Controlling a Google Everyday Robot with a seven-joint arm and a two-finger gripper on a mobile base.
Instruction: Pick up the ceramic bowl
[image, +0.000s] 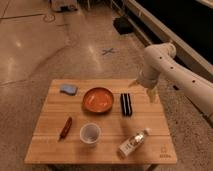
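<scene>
The ceramic bowl (98, 99) is wide and shallow, glossy orange inside with a darker brown rim. It sits upright on the wooden table (50, 145), just behind the middle. My gripper (145, 89) hangs from the white arm (172, 67) over the table's far right corner, to the right of the bowl and apart from it. A black box (126, 104) lies between the gripper and the bowl.
A white cup (90, 133) stands in front of the bowl. A blue sponge (68, 89) lies at the back left, a slim red-brown object at the left, and a plastic bottle (133, 142) on its side at the front right.
</scene>
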